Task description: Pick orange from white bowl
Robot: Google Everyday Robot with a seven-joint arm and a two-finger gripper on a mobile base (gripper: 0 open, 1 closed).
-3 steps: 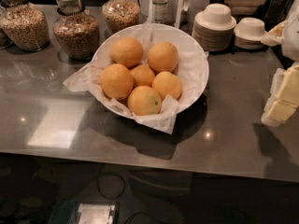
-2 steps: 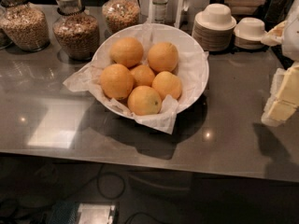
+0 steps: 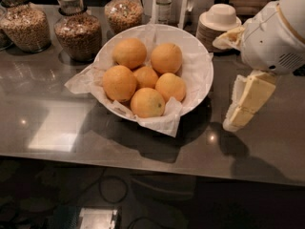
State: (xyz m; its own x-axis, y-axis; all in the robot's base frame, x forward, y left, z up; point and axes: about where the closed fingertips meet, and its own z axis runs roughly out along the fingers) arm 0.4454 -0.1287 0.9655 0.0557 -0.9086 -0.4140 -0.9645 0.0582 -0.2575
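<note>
The white bowl point(image 3: 200, 70), wide, shallow and lined with crumpled white paper, stands in the middle of the grey counter. It holds several yellow-orange oranges. Large plain ones lie at the back right point(image 3: 166, 57), back left point(image 3: 129, 53) and left point(image 3: 119, 82). A smaller one point(image 3: 146, 75) sits in the middle, and the front one point(image 3: 147, 102) has a dark speck. My gripper point(image 3: 233, 120) hangs from the white arm at the right. It points down just off the bowl's right rim, above the counter, and touches nothing.
Glass jars of grain point(image 3: 78, 32) stand behind the bowl at the left. A bottle point(image 3: 163, 4) and stacked small white paper bowls point(image 3: 217, 20) stand behind it. The counter's front edge point(image 3: 143, 163) runs below the bowl, with dark floor beyond.
The arm and gripper have moved left from the frame's right edge toward the bowl's right rim. The bowl and oranges have not moved.
</note>
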